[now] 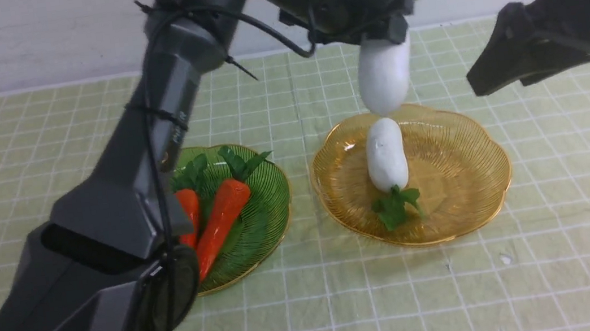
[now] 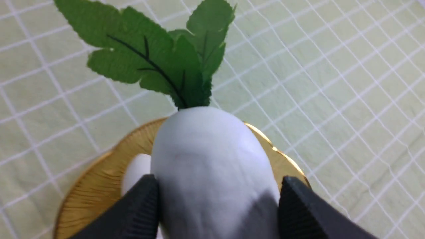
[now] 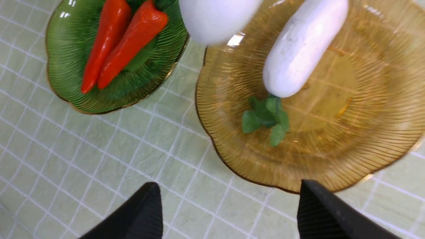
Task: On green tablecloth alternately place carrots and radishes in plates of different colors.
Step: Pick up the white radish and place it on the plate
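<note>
**White radish upright over the amber plate, left arm carrying**

White foam is pinched between the pads of my left end effector (image 1: 385, 28): it is closed on the held radish (image 1: 385, 77). This radish hangs with its long axis close to vertical, leaf end up at the pads and rounded tip down. Directly below the tip lies the resting radish (image 1: 386, 156) in the amber plate (image 1: 460, 166), its length running away from me and its leaves toward me. From the front the tip seems to meet that radish's far end, but I cannot tell whether they touch.

I judge the coming move to be a short descent offset sideways, so the held radish lands on bare plate beside the other.

My left arm reaches far forward and across, wrist tilted about halfway down. My right end effector (image 1: 481, 84) hovers empty and spread wide, off to the right. Both carrots (image 1: 222, 215) lie in the green plate (image 1: 264, 192) on the green tablecloth (image 1: 12, 140) covering the worktop.
</note>
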Tool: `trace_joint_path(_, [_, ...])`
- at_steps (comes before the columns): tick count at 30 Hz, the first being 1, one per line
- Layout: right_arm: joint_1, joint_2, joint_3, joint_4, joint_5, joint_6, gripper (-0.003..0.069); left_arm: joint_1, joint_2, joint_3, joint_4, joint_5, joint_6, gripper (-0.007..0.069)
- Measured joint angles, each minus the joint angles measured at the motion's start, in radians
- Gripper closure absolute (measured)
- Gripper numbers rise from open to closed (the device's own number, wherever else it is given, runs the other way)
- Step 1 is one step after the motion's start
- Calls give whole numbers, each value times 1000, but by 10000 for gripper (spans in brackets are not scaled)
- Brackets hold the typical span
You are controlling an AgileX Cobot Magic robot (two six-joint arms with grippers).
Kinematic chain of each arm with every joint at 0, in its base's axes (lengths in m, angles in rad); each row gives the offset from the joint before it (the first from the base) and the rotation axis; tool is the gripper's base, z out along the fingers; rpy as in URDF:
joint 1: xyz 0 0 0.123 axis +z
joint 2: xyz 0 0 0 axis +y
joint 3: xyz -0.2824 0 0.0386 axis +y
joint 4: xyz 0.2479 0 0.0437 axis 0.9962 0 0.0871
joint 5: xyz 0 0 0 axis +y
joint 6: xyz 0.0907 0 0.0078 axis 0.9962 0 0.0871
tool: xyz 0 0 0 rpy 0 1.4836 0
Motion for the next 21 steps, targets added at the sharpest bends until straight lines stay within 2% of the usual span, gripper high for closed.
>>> trace_joint_path(3, [-39, -93, 0, -140, -7, 110, 281, -66, 33, 8, 38, 1, 18, 213])
trace_joint_path(5, [-57, -126, 0, -180, -11, 135, 318, -82, 51, 9, 49, 1, 37, 213])
trace_joint_path(6, [-82, -170, 0, -219, -12, 167, 400, -99, 79, 10, 60, 1, 64, 214])
trace_joint_path(7, [-85, -175, 0, -222, -12, 167, 400, -102, 83, 10, 61, 1, 66, 214])
trace_joint_path(8, [-102, -205, 0, -236, -12, 177, 468, -108, 104, 11, 64, 1, 68, 218])
trace_joint_path(10, [-122, -246, 0, -245, -11, 186, 550, -112, 135, 15, 66, 1, 51, 221])
trace_joint_path(11, [-123, -246, 0, -246, -11, 186, 557, -112, 139, 15, 66, 1, 46, 221])
trace_joint_path(12, [-128, -272, 0, -248, -10, 188, 613, -112, 151, 15, 70, 1, 27, 221])
trace_joint_path(14, [-129, -294, 0, -248, -5, 189, 648, -112, 157, 16, 73, 1, 9, 193])
trace_joint_path(18, [-129, -330, 0, -246, -4, 189, 671, -112, 151, 10, 80, 1, -24, 46])
trace_joint_path(21, [-129, -354, 0, -215, -5, 166, 673, -112, 132, 6, 97, 2, -30, 36])
